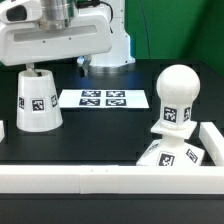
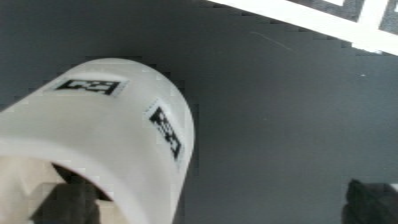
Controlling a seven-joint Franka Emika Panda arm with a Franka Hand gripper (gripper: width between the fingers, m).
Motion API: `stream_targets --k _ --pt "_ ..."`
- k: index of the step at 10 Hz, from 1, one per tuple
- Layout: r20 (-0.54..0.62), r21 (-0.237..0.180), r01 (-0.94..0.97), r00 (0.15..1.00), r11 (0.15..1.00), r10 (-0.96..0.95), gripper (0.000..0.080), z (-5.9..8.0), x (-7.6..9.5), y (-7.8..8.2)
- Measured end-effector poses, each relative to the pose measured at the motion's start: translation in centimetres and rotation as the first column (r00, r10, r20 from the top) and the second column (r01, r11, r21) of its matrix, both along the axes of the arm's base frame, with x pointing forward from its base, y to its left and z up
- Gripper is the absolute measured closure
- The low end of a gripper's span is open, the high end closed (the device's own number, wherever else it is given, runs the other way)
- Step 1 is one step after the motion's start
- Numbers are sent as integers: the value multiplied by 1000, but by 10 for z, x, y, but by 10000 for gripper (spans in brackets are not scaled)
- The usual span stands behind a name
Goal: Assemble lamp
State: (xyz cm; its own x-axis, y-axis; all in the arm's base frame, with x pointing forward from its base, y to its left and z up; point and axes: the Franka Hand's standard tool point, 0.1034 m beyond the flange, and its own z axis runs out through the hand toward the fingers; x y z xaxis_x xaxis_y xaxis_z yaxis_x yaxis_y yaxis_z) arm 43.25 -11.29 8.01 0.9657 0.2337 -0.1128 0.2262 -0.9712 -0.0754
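White shade [image 1: 37, 100] below tool [image 2: 222, 205], bulb [image 1: 176, 98] well apart

Open black tabletop [image 1: 100, 135] across the middle, between shade [image 1: 37, 100] on the exterior view's left and bulb [image 1: 176, 100] on the exterior view's right; wide, unobstructed lane there. Marker board [image 1: 103, 98] flat within that lane, low, no barrier to passage above. Shade directly beneath arm housing [image 1: 55, 35], overhead approach closed there. Bulb standing on base [image 1: 170, 157], base flat by white wall [image 1: 100, 180], near corner crowded. Wall closing near edge. In wrist view, shade at one gripper finger [image 2: 68, 200], bare tabletop beyond the other.
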Motion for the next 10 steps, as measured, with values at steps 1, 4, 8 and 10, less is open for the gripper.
stream_targets --k 1,4,8,10 --pt "1 1 -1 1000 1000 1 127 2 2 0" --pt "-4 1 -8 1000 1000 8 493 -2 6 -4" --pt "-22 8 -14 1000 1000 14 755 -4 5 -3" --pt "-30 14 -25 999 1000 25 755 -1 9 2"
